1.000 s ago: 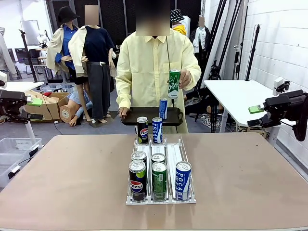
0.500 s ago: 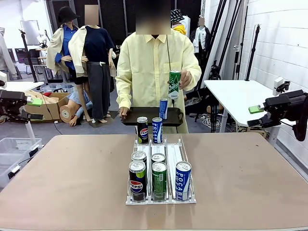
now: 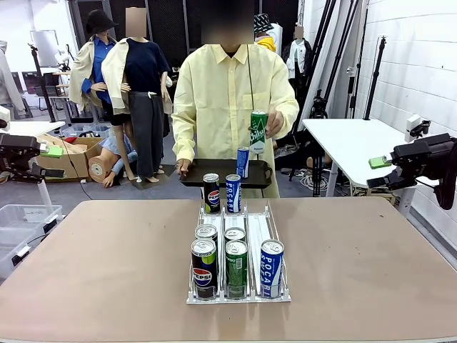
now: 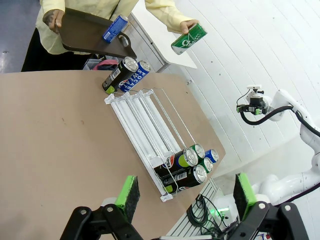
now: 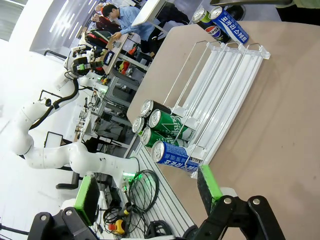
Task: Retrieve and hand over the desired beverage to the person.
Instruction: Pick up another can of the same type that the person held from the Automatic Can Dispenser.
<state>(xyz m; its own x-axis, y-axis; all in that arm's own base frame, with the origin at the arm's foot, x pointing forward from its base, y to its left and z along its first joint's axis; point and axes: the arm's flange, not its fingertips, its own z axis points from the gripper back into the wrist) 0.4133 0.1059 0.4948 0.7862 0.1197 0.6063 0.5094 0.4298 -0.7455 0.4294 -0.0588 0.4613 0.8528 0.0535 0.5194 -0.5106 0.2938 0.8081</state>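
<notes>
Both claws are parked way out at the sides here. The left claw (image 4: 186,195) is spread wide with nothing in it, green pads well apart. The right claw (image 5: 149,192) is the same, wide and empty. In the front view each one sits out beyond its own side of the table (image 3: 107,250), well apart from everything on it.

From the left claw, the clear rack (image 4: 145,125) lies ahead on the table, running away from the fingers toward the person (image 4: 90,7). The near end of the rack holds five cans (image 4: 187,165). In the wrist view that bunch lines up roughly between the two pads, but it's well beyond them and not touching. At the far end of the rack two cans (image 4: 127,75) stand side by side, a dark cola one and a blue-and-white one.

The right claw sees it the same way: five cans nearest, two at the far end. The front row is a cola, the front-row green can (image 3: 236,259), then a blue-and-white one.

The person is across the table, farther from both claws than the rack is. They're holding a green can (image 3: 258,131) up in one hand (image 3: 275,125). It's above a dark tray (image 3: 207,174) held level in the other hand (image 3: 183,168), toward the tray's right-claw end. A small blue can (image 3: 243,161) stands on the tray.
</notes>
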